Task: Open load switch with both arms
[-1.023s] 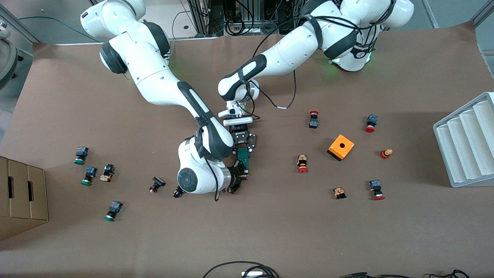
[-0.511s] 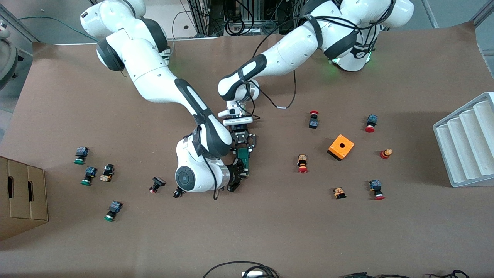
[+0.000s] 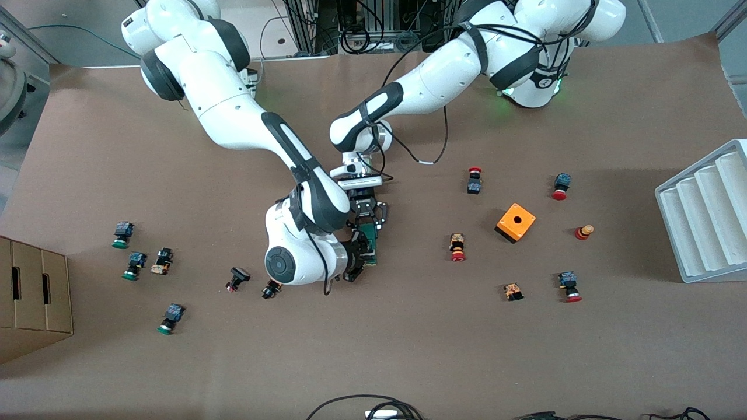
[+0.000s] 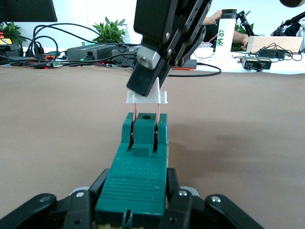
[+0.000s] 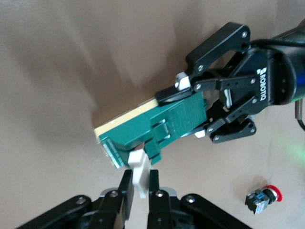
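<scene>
The load switch is a dark-green block held above the middle of the table between both grippers. My left gripper is shut on the block's body, one finger against each side. My right gripper is shut on the switch's white tab. In the left wrist view the tab stands lifted off the block's end, with two thin copper pins bare between tab and block. The right gripper meets the switch from the end nearer the front camera.
An orange box and several red-capped buttons lie toward the left arm's end, with a white ribbed rack at that edge. Green-capped buttons and a cardboard box lie toward the right arm's end. Two small buttons sit beside the right wrist.
The right arm's wrist and elbow have shifted slightly toward the robots' bases, its gripper staying shut on the tab. The left arm has held still with the block.
</scene>
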